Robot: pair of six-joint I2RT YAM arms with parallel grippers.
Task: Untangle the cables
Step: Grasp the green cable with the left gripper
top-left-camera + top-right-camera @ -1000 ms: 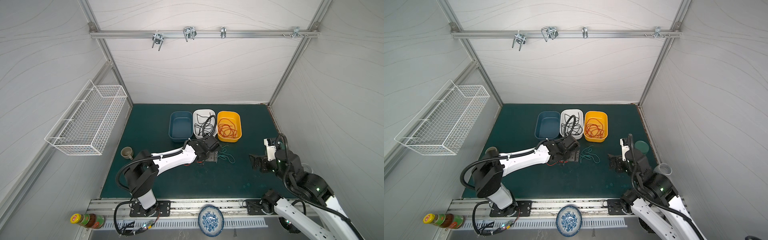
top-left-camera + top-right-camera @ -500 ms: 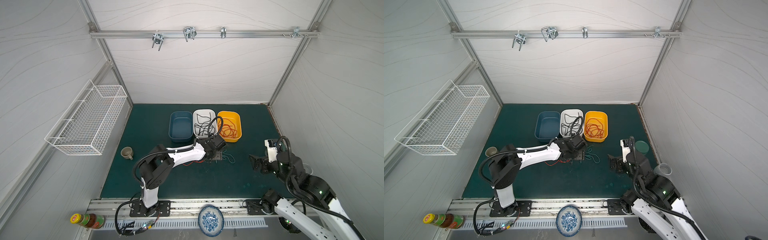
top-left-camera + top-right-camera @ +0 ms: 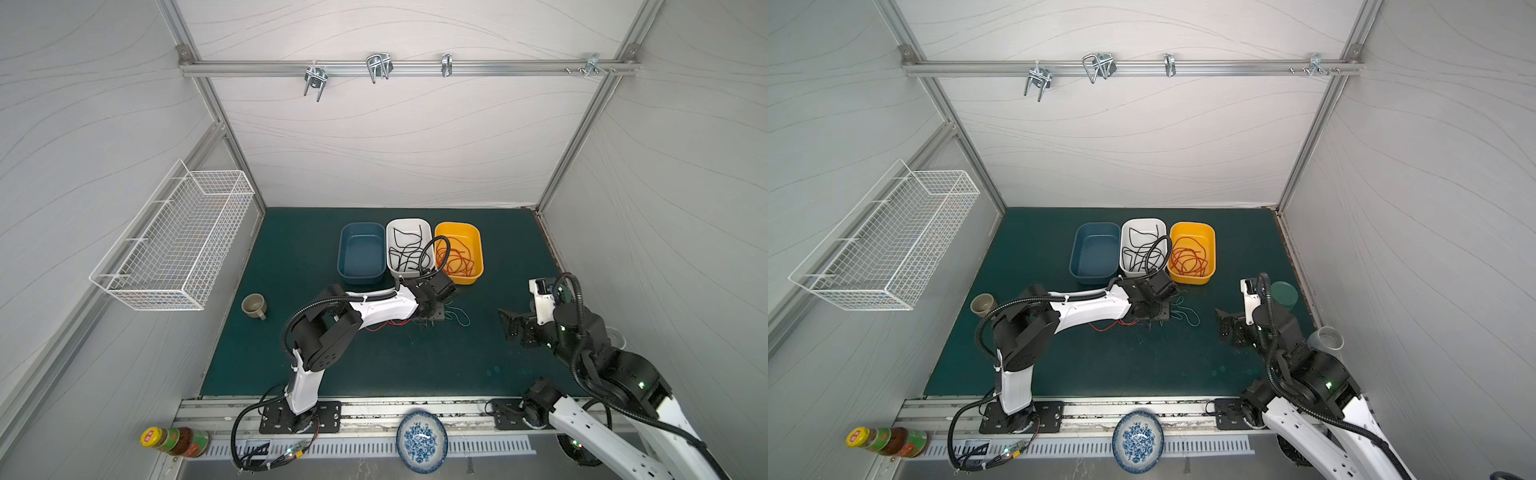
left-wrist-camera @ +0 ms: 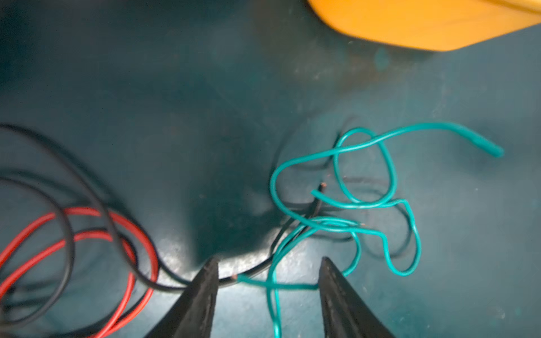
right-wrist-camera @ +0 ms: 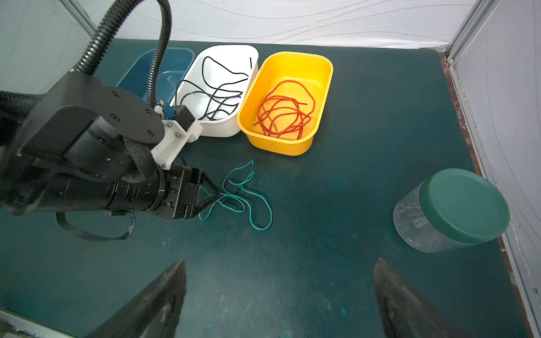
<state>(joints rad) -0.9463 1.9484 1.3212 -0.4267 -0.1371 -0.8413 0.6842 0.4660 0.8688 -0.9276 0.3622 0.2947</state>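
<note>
A loose tangle of cables lies on the green mat in front of the tubs: teal cables [image 4: 491,149] [image 3: 459,316] [image 3: 1187,313] [image 5: 270,215], a red cable [image 4: 152,254] [image 3: 386,324] and a black cable [image 4: 70,248]. My left gripper [image 4: 269,260] [image 3: 436,318] [image 3: 1156,316] is down at the mat, open, its jaws straddling teal strands and the tip of a black one. My right gripper [image 5: 281,262] [image 3: 513,328] hangs wide open and empty over bare mat at the right. Black cables [image 3: 405,249] lie in the white tub [image 3: 409,222], red cables [image 3: 457,259] in the yellow tub [image 3: 478,249].
An empty blue tub [image 3: 360,279] stands left of the white one. A green-lidded jar [image 5: 462,204] [image 3: 1283,293] and a clear cup [image 3: 1327,338] sit by the right wall. A mug [image 3: 253,305] is at the left, and a wire basket [image 3: 174,245] hangs on the left wall.
The left arm's elbow has swung in and its gripper has shifted right onto the teal strands, with the jaws narrowing. The right arm has barely moved.
</note>
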